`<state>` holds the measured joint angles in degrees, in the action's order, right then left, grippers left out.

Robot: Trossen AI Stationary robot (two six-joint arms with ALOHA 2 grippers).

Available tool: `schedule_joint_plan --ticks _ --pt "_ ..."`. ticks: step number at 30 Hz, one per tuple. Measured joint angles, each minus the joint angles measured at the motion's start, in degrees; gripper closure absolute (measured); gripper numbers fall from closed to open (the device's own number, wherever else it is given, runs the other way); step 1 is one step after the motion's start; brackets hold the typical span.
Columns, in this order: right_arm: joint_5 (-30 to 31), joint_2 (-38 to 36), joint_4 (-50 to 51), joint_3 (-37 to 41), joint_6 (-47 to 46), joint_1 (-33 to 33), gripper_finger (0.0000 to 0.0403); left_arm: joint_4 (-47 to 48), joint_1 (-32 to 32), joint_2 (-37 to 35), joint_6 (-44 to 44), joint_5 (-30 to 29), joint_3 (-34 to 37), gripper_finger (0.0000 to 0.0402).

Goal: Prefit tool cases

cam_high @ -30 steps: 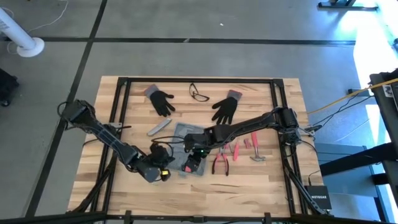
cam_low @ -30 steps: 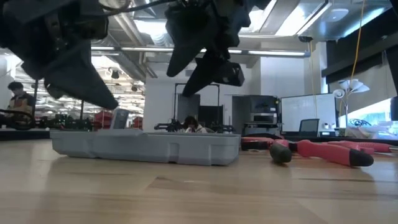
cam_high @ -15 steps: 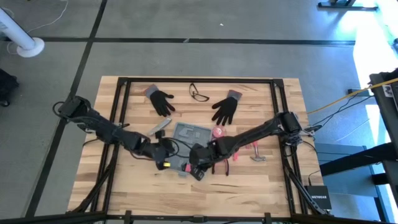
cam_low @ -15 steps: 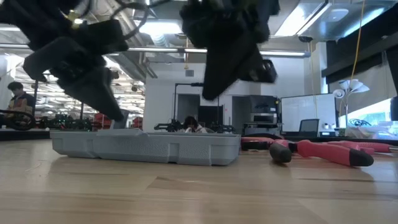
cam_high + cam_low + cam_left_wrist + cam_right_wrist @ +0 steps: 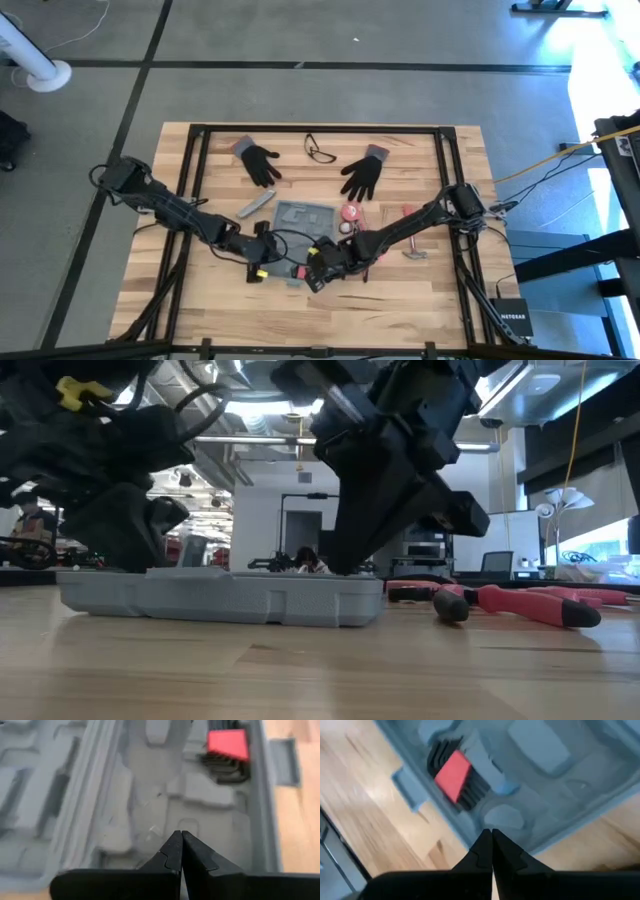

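Left gripper [image 5: 180, 840]: fingers pressed together, nothing between them, low over the open tool case [image 5: 305, 222] at its 8 o'clock corner. Right gripper [image 5: 491, 840]: fingers likewise closed and empty, above the case's near rim at about 5 o'clock. Case lies flat at table centre, moulded recesses up, a red-tabbed black key set [image 5: 227, 747] seated in one. Pink-handled pliers [image 5: 520, 603] lie at 3 o'clock of the case; black gloves [image 5: 262, 162] at 12.

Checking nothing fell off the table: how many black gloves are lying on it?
2. One black glove lies near the table's far edge, left of the wire-rimmed glasses; the other black glove lies right of them. The arms could hide more.
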<state>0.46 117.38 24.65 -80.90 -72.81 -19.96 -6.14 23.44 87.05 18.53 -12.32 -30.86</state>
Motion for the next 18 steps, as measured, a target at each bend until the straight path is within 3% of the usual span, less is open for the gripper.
schedule_joint_plan --ticks 10,18 --pt "1.4 0.1 0.3 0.0 -1.7 -0.7 0.0403 -5.8 3.1 6.1 13.2 -0.5 -0.4 0.0402" --pt "1.5 2.2 -2.4 0.1 -4.2 -0.7 0.0403 -10.5 7.0 8.8 17.2 -2.5 -0.5 0.0401"
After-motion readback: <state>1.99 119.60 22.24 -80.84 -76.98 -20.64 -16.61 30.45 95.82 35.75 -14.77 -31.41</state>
